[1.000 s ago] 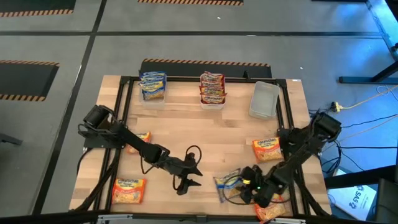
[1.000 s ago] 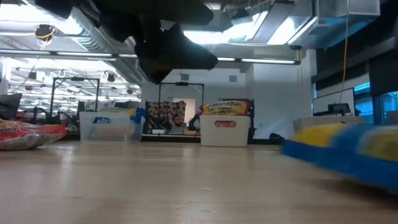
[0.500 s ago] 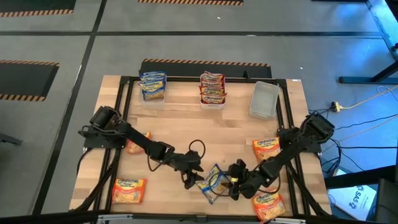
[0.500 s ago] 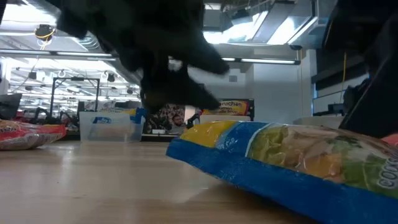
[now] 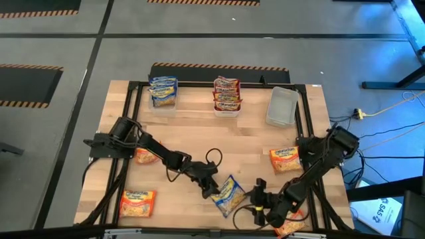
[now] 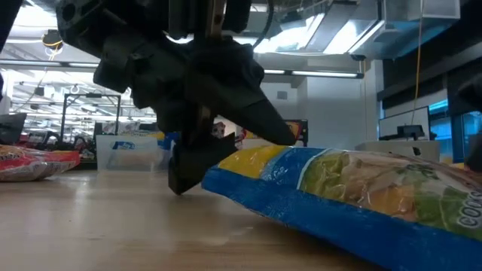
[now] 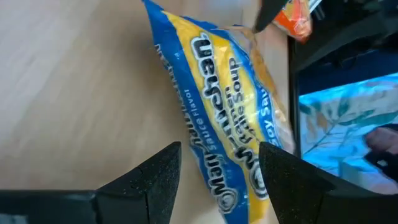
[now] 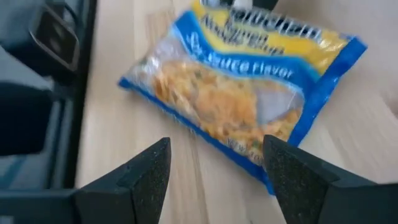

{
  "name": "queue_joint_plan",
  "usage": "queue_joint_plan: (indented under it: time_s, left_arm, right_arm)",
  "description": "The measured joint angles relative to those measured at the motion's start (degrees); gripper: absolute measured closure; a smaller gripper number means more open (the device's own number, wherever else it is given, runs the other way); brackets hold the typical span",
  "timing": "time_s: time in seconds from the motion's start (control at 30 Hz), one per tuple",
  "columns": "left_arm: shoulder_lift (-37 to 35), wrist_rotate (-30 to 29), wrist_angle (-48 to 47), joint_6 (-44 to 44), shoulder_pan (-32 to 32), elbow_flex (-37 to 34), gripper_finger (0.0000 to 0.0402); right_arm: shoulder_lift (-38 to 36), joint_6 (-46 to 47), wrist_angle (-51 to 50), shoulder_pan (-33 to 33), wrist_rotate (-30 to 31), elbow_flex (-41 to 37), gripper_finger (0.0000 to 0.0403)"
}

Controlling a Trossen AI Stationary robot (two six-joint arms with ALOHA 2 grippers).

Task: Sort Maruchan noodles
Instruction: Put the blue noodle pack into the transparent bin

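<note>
Crinkly blue-yellow packet (image 5: 229, 194) flat on wood table (image 5: 246, 136). Left gripper (image 5: 211, 188) jaws wide astride its end; right gripper (image 5: 257, 197) wide, empty.

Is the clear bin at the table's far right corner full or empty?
Empty. In the high view the clear bin shows only its bare see-through floor, while the two other bins hold blue packets and red packets.
</note>
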Motion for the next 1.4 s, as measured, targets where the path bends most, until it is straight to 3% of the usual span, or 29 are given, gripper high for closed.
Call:
queue_joint_plan:
  time_s: [0.23,0.67,0.8,1.1,1.4]
  left_arm:
    - [0.5,-2.2,0.7,-0.3,-0.2,0.1,0.0182]
    - [0.6,0.2,1.6,-2.6,-0.4,0.1,0.0172]
    - [0.5,-3.5,-2.6,-4.3,-0.5,0.2,0.0172]
    - [-1.3,5.1,-7.8,-11.9,-0.8,0.1,0.0172]
    - [0.2,3.1,-6.1,-15.2,-1.8,0.2,0.0173]
  right_arm:
    - [4.2,-4.0,3.2,-2.6,-0.3,0.1,0.0162]
    - [4.5,-5.5,3.4,-4.6,1.2,0.0,0.0162]
    - [4.5,-5.4,4.2,-5.0,1.2,0.0,0.0162]
    - [4.5,-5.4,1.5,-5.0,-1.3,2.2,0.0162]
    - [4.5,-8.6,0.6,-5.2,1.8,4.7,0.0162]
